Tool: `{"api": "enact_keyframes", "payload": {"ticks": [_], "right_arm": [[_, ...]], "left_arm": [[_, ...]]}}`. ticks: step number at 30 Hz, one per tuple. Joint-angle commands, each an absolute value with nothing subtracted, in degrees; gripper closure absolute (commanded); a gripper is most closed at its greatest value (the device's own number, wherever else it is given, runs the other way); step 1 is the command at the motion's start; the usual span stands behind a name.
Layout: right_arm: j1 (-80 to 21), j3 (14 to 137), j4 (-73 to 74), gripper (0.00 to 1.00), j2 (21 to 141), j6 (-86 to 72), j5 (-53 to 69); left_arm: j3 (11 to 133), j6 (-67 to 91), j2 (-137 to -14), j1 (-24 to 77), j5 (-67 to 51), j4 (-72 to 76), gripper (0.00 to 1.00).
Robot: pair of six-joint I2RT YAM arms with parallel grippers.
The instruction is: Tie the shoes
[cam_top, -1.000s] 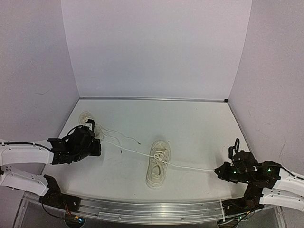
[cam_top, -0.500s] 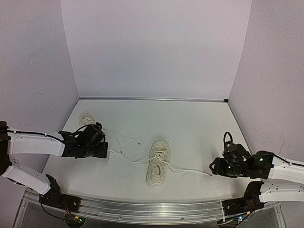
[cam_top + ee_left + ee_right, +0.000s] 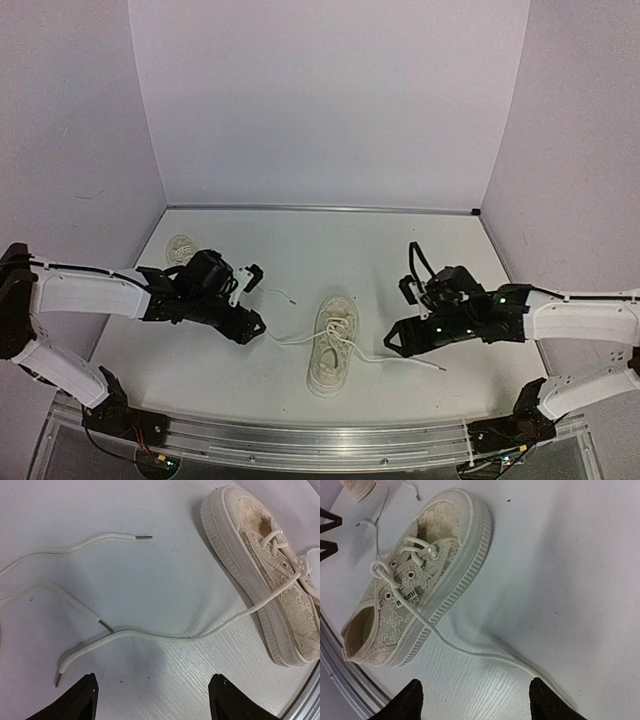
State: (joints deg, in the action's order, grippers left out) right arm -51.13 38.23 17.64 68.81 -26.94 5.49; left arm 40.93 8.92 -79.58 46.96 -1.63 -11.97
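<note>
One cream shoe (image 3: 333, 343) lies in the middle of the table, toe pointing away. Its two white laces cross in a knot over the eyelets (image 3: 382, 572) and trail out slack to either side. My left gripper (image 3: 252, 302) hangs open just left of it, above the left lace (image 3: 150, 636), with nothing between its fingers. To the right, my right gripper (image 3: 400, 315) is open above the right lace (image 3: 470, 652), not touching it. The other shoe (image 3: 180, 246) sits at the far left, partly hidden behind the left arm, its laces (image 3: 75, 542) loose on the table.
A metal rail (image 3: 320, 440) runs along the near table edge, close to the middle shoe's heel. White walls enclose the table on the left, back and right. In the right wrist view, the left gripper's fingers (image 3: 327, 530) show beyond the shoe.
Both grippers have opened and let go of the lace ends they were pulling taut. Both arms have moved inward toward the middle shoe. The laces now lie slack on the table.
</note>
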Motion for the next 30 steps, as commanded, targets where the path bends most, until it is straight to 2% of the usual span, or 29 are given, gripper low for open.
{"api": "enact_keyframes", "payload": {"ticks": [1, 12, 17, 19, 22, 24, 26, 27, 30], "right_arm": [[-51.69, 40.43, 11.97, 0.33, 76.55, -18.95, 9.95], [-52.26, 40.89, 0.60, 0.34, 88.36, -17.18, 14.19], [-52.27, 42.63, -1.69, 0.42, 92.92, -16.72, 13.28], [-52.24, 43.03, -1.90, 0.48, 94.22, -16.91, 12.69], [-52.27, 42.51, -1.76, 0.65, 94.25, -18.06, 10.80], [-52.28, 41.88, -0.89, 0.78, 93.49, -19.29, 9.57], [-52.28, 41.27, 0.70, 0.97, 92.56, -20.43, 8.10], [-52.24, 40.66, 1.52, 1.00, 91.95, -21.10, 7.22], [-51.79, 38.36, 2.61, 1.00, 89.88, -23.59, 4.69]], "left_arm": [[42.70, 0.34, -83.91, 47.62, -11.54, -5.33, 0.24], [45.87, -7.79, -94.70, 52.56, -11.48, 1.35, 0.25], [47.54, -6.86, -99.02, 53.51, -10.59, 6.72, 0.32], [48.76, -6.45, -100.95, 53.78, -10.23, 7.04, 0.40], [49.11, -4.73, -101.78, 53.78, -7.40, 6.33, 0.70], [47.19, -2.29, -100.33, 53.52, -5.20, 7.04, 0.84], [44.37, 0.84, -97.76, 52.89, -2.67, 7.70, 0.92], [42.89, 2.37, -96.41, 52.66, -1.72, 8.08, 0.95], [39.45, 5.98, -92.93, 52.21, 3.93, 7.71, 1.00]]}}
